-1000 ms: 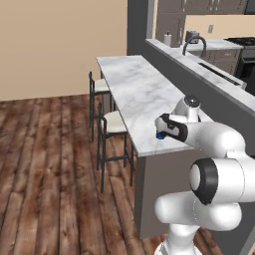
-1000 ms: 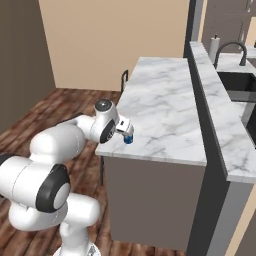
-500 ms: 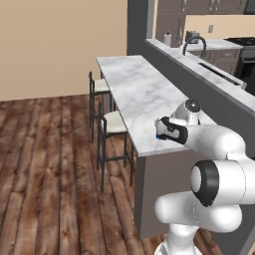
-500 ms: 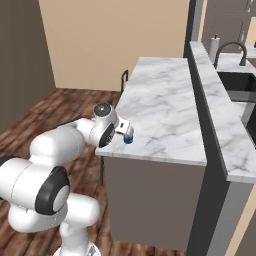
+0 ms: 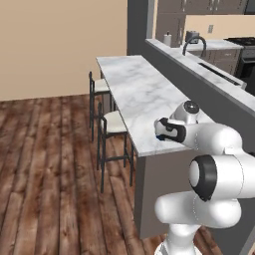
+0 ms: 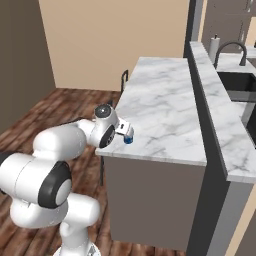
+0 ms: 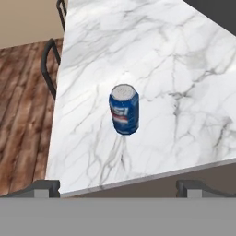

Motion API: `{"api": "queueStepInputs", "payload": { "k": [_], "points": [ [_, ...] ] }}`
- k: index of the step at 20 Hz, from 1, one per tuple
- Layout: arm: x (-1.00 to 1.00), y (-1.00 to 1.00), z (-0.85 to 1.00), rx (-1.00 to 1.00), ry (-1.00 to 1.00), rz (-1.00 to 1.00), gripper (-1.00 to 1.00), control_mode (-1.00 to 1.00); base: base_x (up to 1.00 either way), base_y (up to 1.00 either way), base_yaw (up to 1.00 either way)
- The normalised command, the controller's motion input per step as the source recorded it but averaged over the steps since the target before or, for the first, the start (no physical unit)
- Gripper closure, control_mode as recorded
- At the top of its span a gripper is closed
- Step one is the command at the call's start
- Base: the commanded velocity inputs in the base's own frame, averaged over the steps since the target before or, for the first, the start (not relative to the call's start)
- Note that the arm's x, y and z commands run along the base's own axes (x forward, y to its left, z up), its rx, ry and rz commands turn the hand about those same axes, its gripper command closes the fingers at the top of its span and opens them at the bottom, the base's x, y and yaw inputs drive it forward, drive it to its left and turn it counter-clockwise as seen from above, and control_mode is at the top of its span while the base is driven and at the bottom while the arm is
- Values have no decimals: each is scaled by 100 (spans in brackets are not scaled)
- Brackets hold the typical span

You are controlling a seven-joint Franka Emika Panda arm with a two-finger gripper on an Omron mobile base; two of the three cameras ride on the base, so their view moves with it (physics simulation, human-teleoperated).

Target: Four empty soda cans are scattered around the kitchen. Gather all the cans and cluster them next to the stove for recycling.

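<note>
Soda can (image 7: 124,110) stands upright on the marble table (image 7: 184,69) in the hand view, blue with a red and white label and a silvery top. It sits a little in from the table's near edge, nearer the side where the wood floor (image 7: 23,115) and the dark chair backs (image 7: 48,64) show. The two dark fingertips (image 7: 46,186) rise at the bottom, set wide apart, one on each side of the can's line but well short of it; the pincer (image 7: 117,188) is fully spread and has hold of nothing.

From the left base view, the white arm reaches out over the near corner of the same table (image 5: 134,84), and its pincer (image 5: 160,130) hangs just at the table's edge, over the corner. I cannot make out the can from here. Two stools (image 5: 112,124) stand against the table's left side, on the plank floor (image 5: 45,164). Beyond the raised grey ledge, a curved faucet (image 5: 193,45) stands, and a black stove (image 5: 244,45) top shows at the far right, well away from the table's near corner.

From the right base view, the pincer (image 6: 127,134) hovers at the near left corner of the table (image 6: 165,100), with a small patch of blue just beneath the hand. A dark sink (image 6: 240,82) and faucet (image 6: 232,50) lie past the ledge on the table's right.
</note>
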Motion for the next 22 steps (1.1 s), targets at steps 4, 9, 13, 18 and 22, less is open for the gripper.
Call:
{"api": "queueStepInputs", "payload": {
  "k": [4, 9, 13, 18, 22],
  "points": [
    [4, 0, -1, 0, 0, 0, -100, -100, 0, 0, 0],
    [5, 0, -3, 0, 0, 0, -100, -100, 0, 0, 0],
    [4, 0, 0, 0, 0, 0, -100, -100, 0, 0, 0],
    [14, 0, -3, 0, 0, 0, -100, -100, 0, 0, 0],
    [15, 0, -5, 0, 0, 0, -100, -100, 0, 0, 0]
  ]
}}
